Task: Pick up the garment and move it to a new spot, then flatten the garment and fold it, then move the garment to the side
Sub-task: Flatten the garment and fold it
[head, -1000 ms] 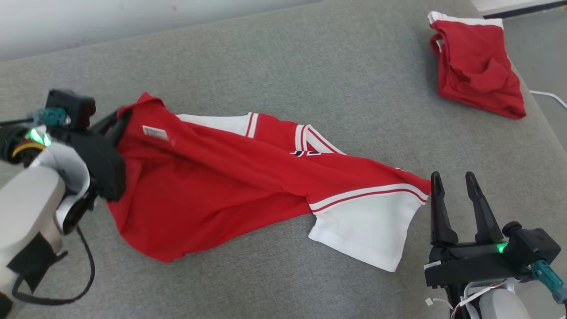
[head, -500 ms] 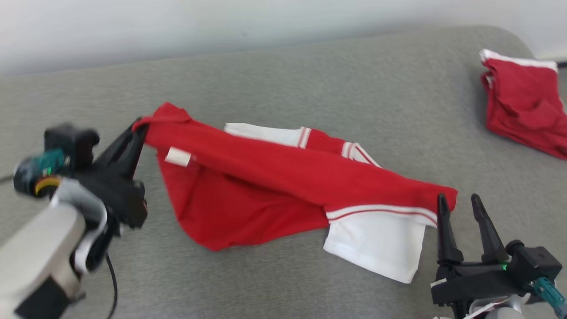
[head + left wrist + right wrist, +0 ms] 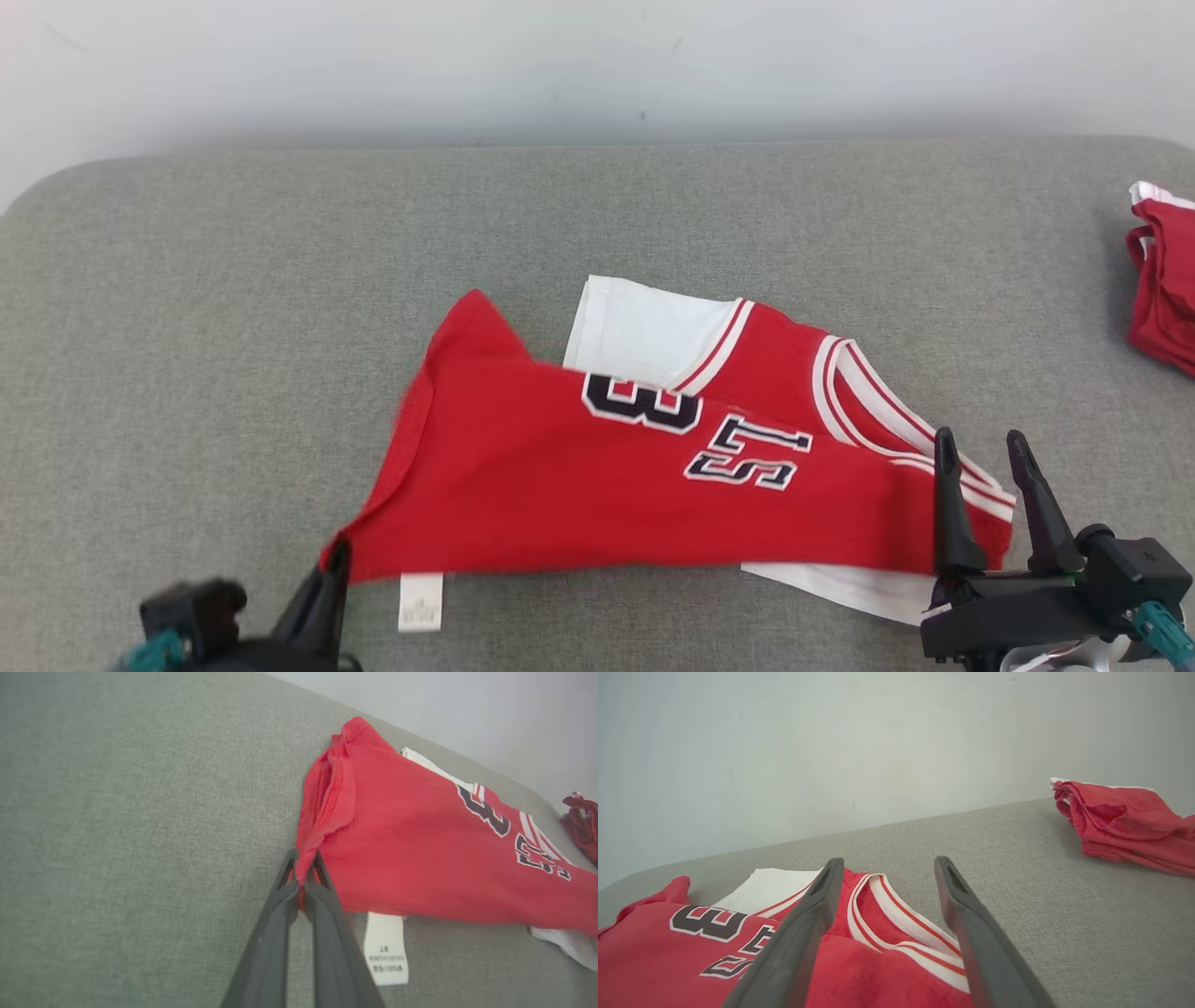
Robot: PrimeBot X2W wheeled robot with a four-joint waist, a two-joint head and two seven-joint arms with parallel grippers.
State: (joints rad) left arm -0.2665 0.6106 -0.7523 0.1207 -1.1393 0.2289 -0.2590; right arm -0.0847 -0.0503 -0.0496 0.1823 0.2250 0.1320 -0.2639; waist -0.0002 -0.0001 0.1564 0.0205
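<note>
1. The left gripper was nearest, at the bottom left of the head view. Its two dark fingers pointed up and away from the robot. They were squeezed tight together on the near left corner of the red shirt.
2. In the left wrist view, the left gripper had a bit of red hem pinched between its tips. The cloth there was bunched up into a small fold.
3. A white tag stuck out from the near edge of the shirt, just beside the left gripper. It lay flat on the grey cushion.
4. The right gripper was at the bottom right of the head view. Its fingers stood up and far apart, and it held nothing. One finger showed in front of the right end of the shirt. I could not tell if it touched the cloth.
5. In the right wrist view, the right gripper pointed low over the shirt's striped neck hole, toward the wall.
6. The shirt lay in the middle of the cushion, stretched from left to right. It was not flat, for a big red flap was folded over it. Dark numbers with white edges showed on top.
7. A white sleeve poked out on the far side of the shirt.
8. A second red cloth lay folded far off at the right edge, well apart from the shirt.
9. A pale wall stood behind the cushion.
</note>
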